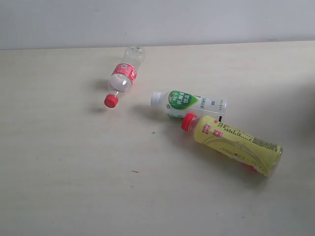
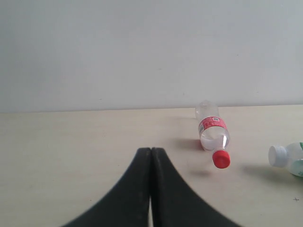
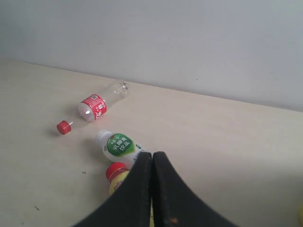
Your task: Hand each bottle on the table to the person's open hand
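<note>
A pale wood-grain table [image 1: 74,196] runs back to a plain grey-white wall [image 1: 157,19]. In the exterior view three bottles lie on their sides. The clear red-label bottle [image 1: 124,76] is at upper centre, the white-green bottle [image 1: 189,102] at centre, and the yellow bottle [image 1: 236,143] right of centre, its red cap just beside the white-green one. My left gripper [image 2: 151,150] has its fingers pressed together, holding nothing, and is aimed toward the wall. My right gripper [image 3: 152,154] is likewise closed and empty, its fingers hiding part of the yellow bottle.
</note>
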`<state>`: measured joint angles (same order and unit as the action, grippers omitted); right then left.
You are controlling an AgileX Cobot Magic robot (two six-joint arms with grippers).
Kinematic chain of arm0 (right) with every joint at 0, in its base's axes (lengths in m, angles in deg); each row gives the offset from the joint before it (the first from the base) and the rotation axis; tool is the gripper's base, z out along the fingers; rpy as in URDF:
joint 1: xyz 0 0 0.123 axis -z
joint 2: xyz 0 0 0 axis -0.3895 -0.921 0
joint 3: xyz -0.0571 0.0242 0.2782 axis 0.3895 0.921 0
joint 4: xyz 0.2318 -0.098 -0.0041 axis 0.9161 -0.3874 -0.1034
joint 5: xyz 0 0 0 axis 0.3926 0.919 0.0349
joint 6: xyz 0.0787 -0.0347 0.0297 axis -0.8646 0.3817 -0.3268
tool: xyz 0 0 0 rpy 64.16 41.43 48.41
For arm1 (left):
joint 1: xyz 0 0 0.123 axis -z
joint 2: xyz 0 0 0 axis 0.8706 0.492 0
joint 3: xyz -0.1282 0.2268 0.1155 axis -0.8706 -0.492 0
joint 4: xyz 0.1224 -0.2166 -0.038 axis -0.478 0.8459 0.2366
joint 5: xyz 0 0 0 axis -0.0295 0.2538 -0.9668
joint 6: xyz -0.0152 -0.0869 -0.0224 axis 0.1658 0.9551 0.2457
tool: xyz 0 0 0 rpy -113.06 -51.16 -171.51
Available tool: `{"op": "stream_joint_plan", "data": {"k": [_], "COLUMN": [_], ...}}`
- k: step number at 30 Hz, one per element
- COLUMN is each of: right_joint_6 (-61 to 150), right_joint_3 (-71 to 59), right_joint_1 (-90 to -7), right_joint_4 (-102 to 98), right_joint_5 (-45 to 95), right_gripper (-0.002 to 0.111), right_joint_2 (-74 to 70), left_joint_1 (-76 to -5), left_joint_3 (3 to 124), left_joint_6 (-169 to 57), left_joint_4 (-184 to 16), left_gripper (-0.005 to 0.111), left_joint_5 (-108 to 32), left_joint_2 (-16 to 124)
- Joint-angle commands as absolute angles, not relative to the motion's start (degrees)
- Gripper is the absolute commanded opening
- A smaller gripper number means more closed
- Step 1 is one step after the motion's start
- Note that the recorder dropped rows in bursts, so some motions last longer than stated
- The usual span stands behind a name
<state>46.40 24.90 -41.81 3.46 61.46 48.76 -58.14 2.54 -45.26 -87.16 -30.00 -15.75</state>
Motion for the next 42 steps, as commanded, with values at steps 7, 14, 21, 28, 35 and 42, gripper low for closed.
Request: {"op": "stream_joint_plan", "data": {"k": [7,14,21,28,35,42], "right_joint_6": [46.8,46.8,46.3,45.1,45.5,49.9], "right_joint_3": [25.2,25.2,25.2,25.2,24.9,14.1], "right_joint_1": [-41.6,-41.6,-41.6,-41.6,-41.6,-41.6], "right_joint_4": [3.5,3.5,3.7,3.7,3.2,2.8], "right_joint_5": [61.3,61.3,61.7,62.6,55.4,70.7], "right_gripper": [0.000,0.000,0.000,0.000,0.000,0.000], "right_joint_2": [49.0,49.0,49.0,49.0,44.5,21.6], "left_joint_1": [-57.8,-57.8,-57.8,-57.8,-57.8,-57.8], "left_joint_3": [2.6,2.6,2.6,2.6,2.6,2.6], "left_joint_6": [-44.8,-44.8,-44.8,-44.8,-44.8,-44.8], "left_joint_4": [-86.9,-86.9,-86.9,-86.9,-86.9,-86.9], "left_gripper": [0.000,0.000,0.000,0.000,0.000,0.000], "left_joint_5": [-30.1,-30.1,-30.1,-30.1,-30.1,-30.1], "left_joint_2": [-16.1,-16.1,-16.1,-16.1,-16.1,-16.1]}}
